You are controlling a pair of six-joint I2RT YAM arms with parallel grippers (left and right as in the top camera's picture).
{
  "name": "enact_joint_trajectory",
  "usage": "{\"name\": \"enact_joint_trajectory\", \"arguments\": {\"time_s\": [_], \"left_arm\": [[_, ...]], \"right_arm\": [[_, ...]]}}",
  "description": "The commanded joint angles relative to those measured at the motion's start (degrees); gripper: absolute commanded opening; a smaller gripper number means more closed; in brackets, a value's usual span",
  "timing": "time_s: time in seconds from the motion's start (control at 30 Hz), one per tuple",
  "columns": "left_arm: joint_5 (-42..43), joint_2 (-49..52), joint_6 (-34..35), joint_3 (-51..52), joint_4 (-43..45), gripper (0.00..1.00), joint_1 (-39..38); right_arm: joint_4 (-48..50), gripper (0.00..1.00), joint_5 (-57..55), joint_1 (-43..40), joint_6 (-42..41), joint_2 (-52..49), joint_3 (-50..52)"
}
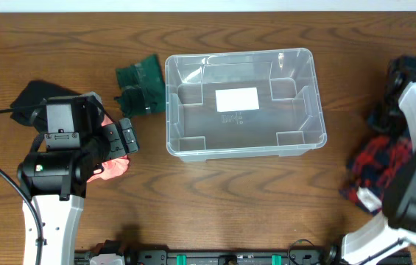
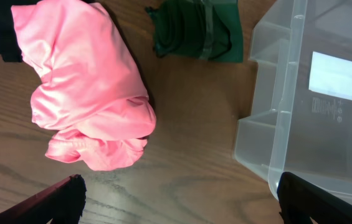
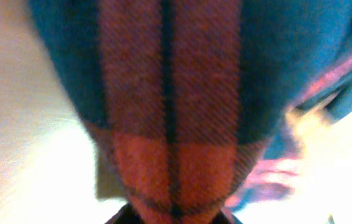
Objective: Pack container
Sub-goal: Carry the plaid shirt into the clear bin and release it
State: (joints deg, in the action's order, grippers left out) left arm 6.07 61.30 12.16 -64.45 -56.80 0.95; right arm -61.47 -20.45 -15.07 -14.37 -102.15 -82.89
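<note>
Pink cloth (image 2: 88, 87) sits left of bin (image 1: 168, 103), wood between. L gripper (image 2: 179, 200) spread wide, holding nothing. R gripper (image 3: 172, 219) at plaid cloth (image 3: 169, 112); opening can't tell.

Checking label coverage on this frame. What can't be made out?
Right wrist: blurred plaid cloth fills the view; right gripper open or shut unclear.
Overhead: pink cloth mostly under the left arm; black cloth partly too.
Overhead, left wrist: label print on the container too small.
</note>
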Motion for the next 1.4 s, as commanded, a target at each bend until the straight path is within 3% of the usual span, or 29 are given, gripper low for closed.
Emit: {"name": "enact_joint_trajectory", "arguments": {"time_s": [0.0, 0.27, 0.57, 0.8, 0.97, 1.03, 1.07, 1.1, 1.13, 1.37], "left_arm": [[0.6, -0.2, -0.5, -1.4, -0.1, 0.98, 0.0], [0.6, -0.2, -0.5, -1.4, -0.2, 0.98, 0.0], [0.6, -0.2, -0.5, -1.4, -0.2, 0.98, 0.0], [0.6, -0.2, -0.5, -1.4, -0.2, 0.98, 0.0], [0.6, -0.2, -0.5, -1.4, -0.2, 0.98, 0.0], [0.6, -0.2, -0.5, -1.4, -0.2, 0.98, 0.0], [0.6, -0.2, -0.5, -1.4, -0.2, 0.98, 0.0], [0.6, -0.2, -0.5, -1.4, -0.2, 0.98, 0.0], [0.6, -0.2, -0.5, -1.4, -0.2, 0.98, 0.0], [0.6, -0.2, -0.5, -1.4, -0.1, 0.98, 0.0]], "right_arm": [[1.3, 0.01, 2.7, 5.5, 11.0, 10.3, -7.0], [7.9, 0.01, 6.5, 26.3, 28.9, 20.1, -10.1], [7.8, 0.01, 6.5, 45.7, 27.7, 12.7, -9.9], [6.0, 0.01, 6.6, 49.2, 21.6, -0.7, -9.5], [5.2, 0.04, 10.8, 49.4, 21.7, -6.7, -9.5], [5.1, 0.24, 12.1, 49.4, 21.7, -6.8, -9.6], [4.7, 0.45, 12.1, 49.4, 21.6, -5.9, -9.9], [4.3, 0.89, 12.1, 49.4, 21.7, -5.0, -10.2], [3.8, 0.99, 11.8, 49.4, 21.7, -3.5, -10.6], [4.5, 0.99, 0.9, 44.5, 19.2, 13.0, -11.3]]}}
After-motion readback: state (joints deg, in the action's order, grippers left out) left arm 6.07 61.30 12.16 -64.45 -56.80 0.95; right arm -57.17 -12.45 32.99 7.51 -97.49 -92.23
